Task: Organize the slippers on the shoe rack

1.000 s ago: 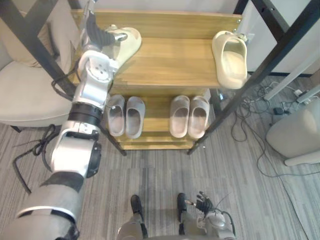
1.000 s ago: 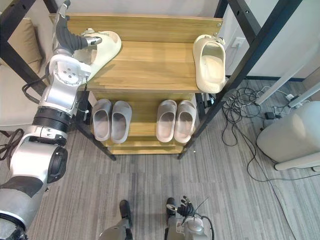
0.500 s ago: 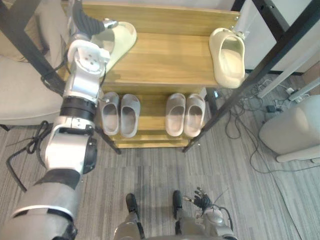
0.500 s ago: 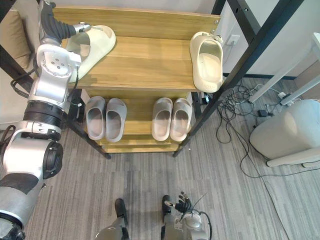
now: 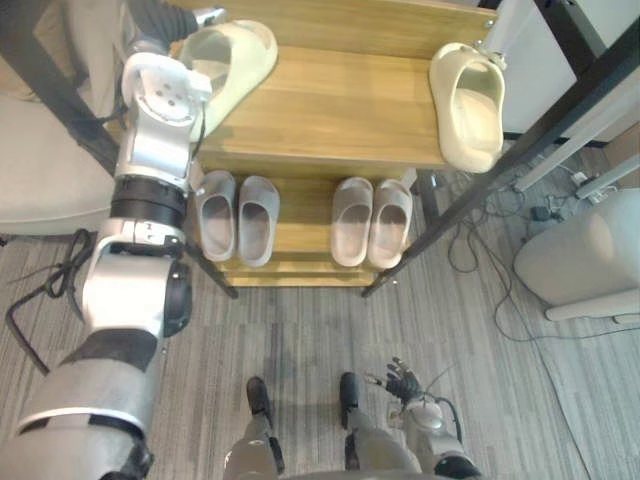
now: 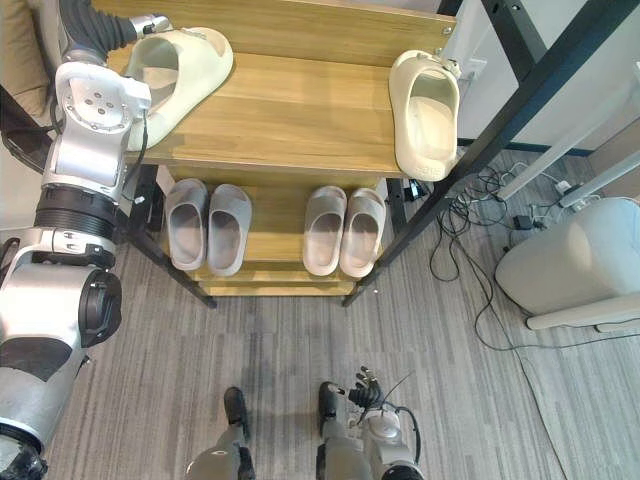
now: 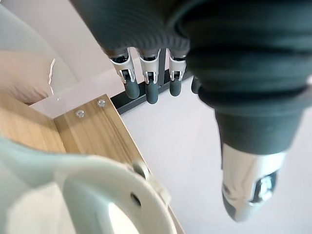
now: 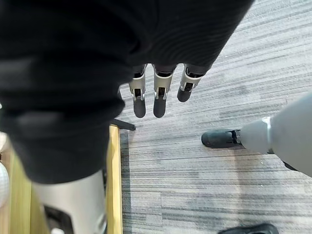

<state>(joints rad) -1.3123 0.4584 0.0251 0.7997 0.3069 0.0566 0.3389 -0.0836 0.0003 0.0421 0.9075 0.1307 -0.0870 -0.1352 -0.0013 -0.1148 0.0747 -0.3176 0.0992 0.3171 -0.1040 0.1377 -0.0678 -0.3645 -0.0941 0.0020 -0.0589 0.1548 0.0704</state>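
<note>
Where rounded slipper [image 5: 470,105] rests, woodgrain shelf [image 5: 330,110].

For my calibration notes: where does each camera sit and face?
Left eye view: on the head, looking down at the shoe rack; left arm reaches the left cream slipper, right hand low.
Right eye view: beside it, same scene.
Left wrist view: along the left hand, over that slipper, toward the wall.
Right wrist view: along the right hand, down at the floor.
Eyes and left wrist share that slipper.
</note>
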